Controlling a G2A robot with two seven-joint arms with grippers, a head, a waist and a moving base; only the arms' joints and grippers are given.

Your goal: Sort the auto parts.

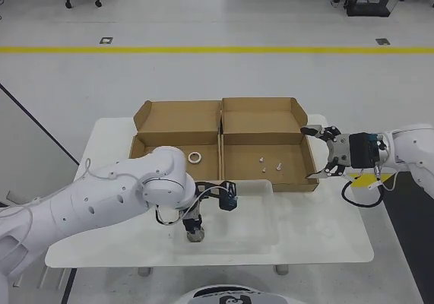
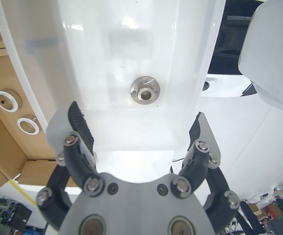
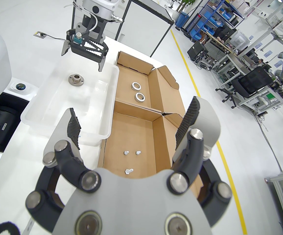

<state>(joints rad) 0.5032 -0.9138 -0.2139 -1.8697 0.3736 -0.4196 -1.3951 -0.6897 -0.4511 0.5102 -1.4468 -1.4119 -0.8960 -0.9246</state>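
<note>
Metal part (image 2: 145,93) sits in the clear tub (image 1: 255,220), low middle of the top view. My left gripper (image 2: 137,113) hangs above it, spread wide. Pinching its rim crooked could make it slip.

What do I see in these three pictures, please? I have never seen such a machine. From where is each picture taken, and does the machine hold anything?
The machine is a robot with a left arm and a right arm, sorting auto parts on a white table. The top view looks down from above the arms. Each wrist view looks along one arm's own claw, called a gripper.

On the table stand a clear plastic tray and two open cardboard boxes. One metal flange lies in the tray. The ring box holds two rings, the bolt box three small bolts.

The left gripper hangs open over the tray, near the flange. The right gripper is open at the bolt box's outer side. Neither holds anything.
</note>
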